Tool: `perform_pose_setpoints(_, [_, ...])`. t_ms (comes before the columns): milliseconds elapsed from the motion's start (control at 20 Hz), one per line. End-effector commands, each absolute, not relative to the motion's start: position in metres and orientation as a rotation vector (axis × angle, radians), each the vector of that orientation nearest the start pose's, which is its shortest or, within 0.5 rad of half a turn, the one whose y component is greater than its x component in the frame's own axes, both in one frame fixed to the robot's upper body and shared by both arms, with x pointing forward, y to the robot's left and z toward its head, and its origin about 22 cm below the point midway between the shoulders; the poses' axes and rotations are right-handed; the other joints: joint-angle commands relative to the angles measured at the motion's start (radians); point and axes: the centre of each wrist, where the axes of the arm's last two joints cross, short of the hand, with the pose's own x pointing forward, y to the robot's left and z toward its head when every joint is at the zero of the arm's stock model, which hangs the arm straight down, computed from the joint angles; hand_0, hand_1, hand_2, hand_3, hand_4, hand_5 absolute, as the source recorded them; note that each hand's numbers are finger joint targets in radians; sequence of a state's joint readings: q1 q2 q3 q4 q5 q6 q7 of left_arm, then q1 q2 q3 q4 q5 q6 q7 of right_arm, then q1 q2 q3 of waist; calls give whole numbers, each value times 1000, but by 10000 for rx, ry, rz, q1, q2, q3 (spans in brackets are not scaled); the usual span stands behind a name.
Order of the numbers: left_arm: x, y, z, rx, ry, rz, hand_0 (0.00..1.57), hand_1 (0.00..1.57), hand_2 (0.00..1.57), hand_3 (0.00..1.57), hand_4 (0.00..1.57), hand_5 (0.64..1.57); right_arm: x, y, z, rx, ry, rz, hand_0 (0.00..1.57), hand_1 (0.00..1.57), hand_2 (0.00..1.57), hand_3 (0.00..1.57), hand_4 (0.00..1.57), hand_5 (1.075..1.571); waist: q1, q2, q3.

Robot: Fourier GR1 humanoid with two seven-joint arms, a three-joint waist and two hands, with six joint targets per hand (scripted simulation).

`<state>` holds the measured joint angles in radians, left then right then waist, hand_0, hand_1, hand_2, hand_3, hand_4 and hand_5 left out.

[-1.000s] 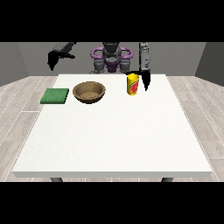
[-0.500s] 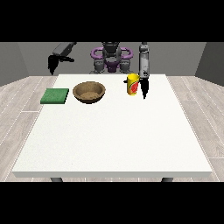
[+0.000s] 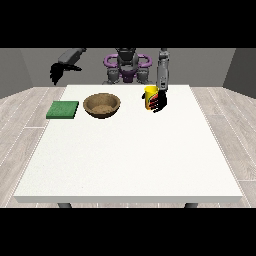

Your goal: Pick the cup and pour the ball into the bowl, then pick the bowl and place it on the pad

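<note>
A yellow cup (image 3: pixel 149 95) with a red mark stands upright on the white table (image 3: pixel 130 155), right of centre at the back. The hand at the view's right (image 3: pixel 160 102) is pressed to the cup's right side, and its fingers curl across the cup's front. No ball shows; the cup's inside is hidden. A brown bowl (image 3: pixel 102 105) sits left of the cup, with a flat green pad (image 3: pixel 63 109) further left. The hand at the view's left (image 3: pixel 58 72) hangs in the air beyond the table's back left corner, fingers relaxed and pointing down, holding nothing.
The robot's torso (image 3: pixel 126 65) stands behind the table's far edge. Wooden floor surrounds the table on all sides.
The hand at the view's right has come down and moved left onto the cup, and its fingers have closed round it. The other hand has barely moved.
</note>
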<state>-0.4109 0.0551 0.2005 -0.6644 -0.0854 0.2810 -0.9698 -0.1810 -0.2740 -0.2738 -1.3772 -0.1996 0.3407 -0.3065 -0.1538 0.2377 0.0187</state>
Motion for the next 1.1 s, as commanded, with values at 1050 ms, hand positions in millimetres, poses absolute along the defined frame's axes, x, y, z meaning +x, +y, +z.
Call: perform_pose_setpoints(1050, [392,259,13,9762,-16100,-6884,1491,1491,1571,1571,1571,1273,263,-388,-4,623,-16617,82,0,0,0,0,0,1568,407,-2720,-182])
